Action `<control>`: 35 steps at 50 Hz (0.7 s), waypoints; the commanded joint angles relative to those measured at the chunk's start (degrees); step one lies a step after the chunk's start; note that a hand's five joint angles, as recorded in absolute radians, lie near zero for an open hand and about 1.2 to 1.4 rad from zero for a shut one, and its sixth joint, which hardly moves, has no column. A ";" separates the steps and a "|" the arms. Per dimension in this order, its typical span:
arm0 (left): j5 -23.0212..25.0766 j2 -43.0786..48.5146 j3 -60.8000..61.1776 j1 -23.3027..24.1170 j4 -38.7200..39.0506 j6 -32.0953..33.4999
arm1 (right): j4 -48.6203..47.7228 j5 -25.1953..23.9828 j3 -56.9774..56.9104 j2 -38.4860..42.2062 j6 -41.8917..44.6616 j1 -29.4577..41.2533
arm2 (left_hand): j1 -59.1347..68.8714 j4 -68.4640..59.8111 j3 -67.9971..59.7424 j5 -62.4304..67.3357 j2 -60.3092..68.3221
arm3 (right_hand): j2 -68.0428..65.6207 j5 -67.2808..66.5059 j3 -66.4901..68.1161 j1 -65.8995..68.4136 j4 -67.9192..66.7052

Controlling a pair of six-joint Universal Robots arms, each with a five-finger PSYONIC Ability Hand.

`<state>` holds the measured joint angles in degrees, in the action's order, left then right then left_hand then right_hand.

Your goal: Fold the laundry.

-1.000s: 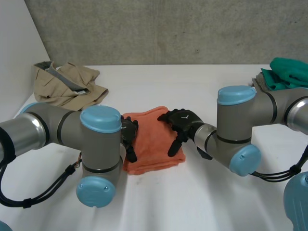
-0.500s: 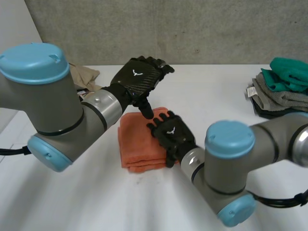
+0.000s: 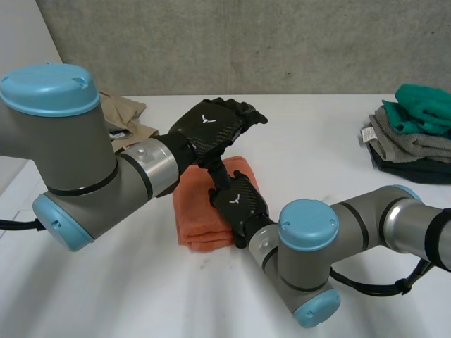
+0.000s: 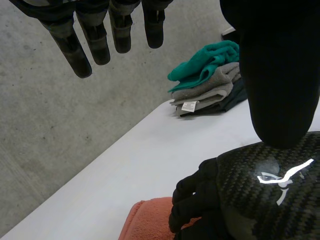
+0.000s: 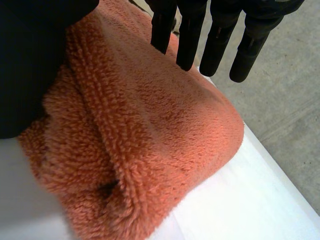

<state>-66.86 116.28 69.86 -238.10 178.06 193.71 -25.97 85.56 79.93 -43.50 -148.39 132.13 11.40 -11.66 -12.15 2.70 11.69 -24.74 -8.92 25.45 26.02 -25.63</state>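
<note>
L hand [image 3: 211, 127] has lifted above orange towel [image 3: 196, 215], fingers straight, empty. R hand [image 3: 238, 204] slid onto towel's middle, flat, open. Fold prob. done.

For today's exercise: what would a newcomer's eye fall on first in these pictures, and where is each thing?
The folded orange towel at the middle of the white table stands out, with the right hand resting open on it and the left hand hovering open just above. Next comes the stack of folded clothes, green on top, at the table's far right.
</note>
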 commanded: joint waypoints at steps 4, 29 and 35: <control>0.06 -0.35 -0.17 -0.08 0.18 0.09 | -1.01 -0.31 -2.58 0.96 -0.32 0.06 | 2.01 -1.76 -1.26 0.71 1.72 | -5.53 -11.35 4.82 4.24 -4.64; -0.03 -1.49 -1.22 -2.36 0.27 0.00 | -5.32 -0.57 -16.72 5.10 -2.15 -3.00 | 2.01 -1.76 -1.26 0.71 1.72 | -55.26 -61.08 54.55 53.98 -54.37; -0.20 -3.69 -2.89 -3.95 0.44 -0.35 | -6.72 -0.92 -21.04 0.88 -6.55 -8.19 | 1.68 -1.42 -0.92 0.38 1.39 | -55.26 -61.08 54.55 53.98 -54.37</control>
<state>-66.91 114.51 68.48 -240.66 178.37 193.61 -31.46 84.80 63.06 -38.98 -151.13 128.69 11.40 -11.65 -12.15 2.69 11.68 -64.91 -52.23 65.41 57.52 -68.38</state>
